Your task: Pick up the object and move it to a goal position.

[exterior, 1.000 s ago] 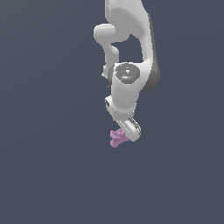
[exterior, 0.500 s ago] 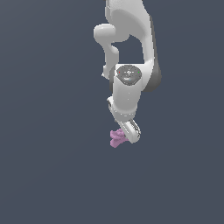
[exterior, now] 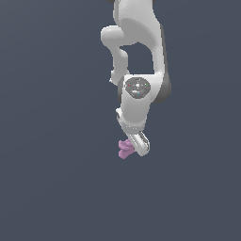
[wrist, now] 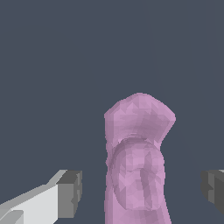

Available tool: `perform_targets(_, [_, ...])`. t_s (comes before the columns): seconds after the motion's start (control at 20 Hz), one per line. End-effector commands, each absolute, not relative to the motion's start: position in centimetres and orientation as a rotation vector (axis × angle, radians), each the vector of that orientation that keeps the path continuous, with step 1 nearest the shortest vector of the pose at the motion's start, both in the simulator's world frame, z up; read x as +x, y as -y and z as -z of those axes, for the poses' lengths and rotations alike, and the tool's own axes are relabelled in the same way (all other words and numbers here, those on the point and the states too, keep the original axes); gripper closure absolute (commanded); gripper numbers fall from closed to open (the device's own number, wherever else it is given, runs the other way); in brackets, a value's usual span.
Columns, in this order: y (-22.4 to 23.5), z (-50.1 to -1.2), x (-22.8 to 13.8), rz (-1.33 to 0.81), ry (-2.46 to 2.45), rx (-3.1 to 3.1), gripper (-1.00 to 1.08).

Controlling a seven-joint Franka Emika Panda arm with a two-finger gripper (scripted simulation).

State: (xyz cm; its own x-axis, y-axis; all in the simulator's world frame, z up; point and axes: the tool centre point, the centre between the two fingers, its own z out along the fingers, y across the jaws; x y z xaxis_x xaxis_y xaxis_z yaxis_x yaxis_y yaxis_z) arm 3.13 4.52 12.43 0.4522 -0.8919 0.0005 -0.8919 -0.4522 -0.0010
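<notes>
My tool (exterior: 134, 147) has moved down over the last second, pads (wrist: 70, 193) spread wide, with the pink lumpy object (wrist: 136, 162) between them, untouched. I judge closing comes next.

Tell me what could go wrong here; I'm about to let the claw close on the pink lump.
1. In the wrist view the lump sits off-centre between the open claw: its grey pads show gaps on both sides, wider on one. One pad may touch first and push it sideways.
2. The lump is lobed and rounded, so the flat pads may catch a curve and squeeze it out.
3. In the exterior view the claw partly hides the lump, so depth is hard to judge.
</notes>
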Motion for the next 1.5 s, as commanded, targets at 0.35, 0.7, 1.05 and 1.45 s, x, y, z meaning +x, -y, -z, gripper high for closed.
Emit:
perform_targets(0.35, [-4.5,-9.6,3.1,0.0,-1.647,-2.675,-0.92])
perform_targets(0.7, [-4.5,-9.6,3.2,0.0,-1.647,-2.675,1.08])
perform_targets(1.05, [-4.5,-9.7,3.2,0.0,-1.647,-2.675,1.08])
perform_targets(1.45, [-4.3,-13.3,3.5,0.0,-1.648,-2.675,1.08])
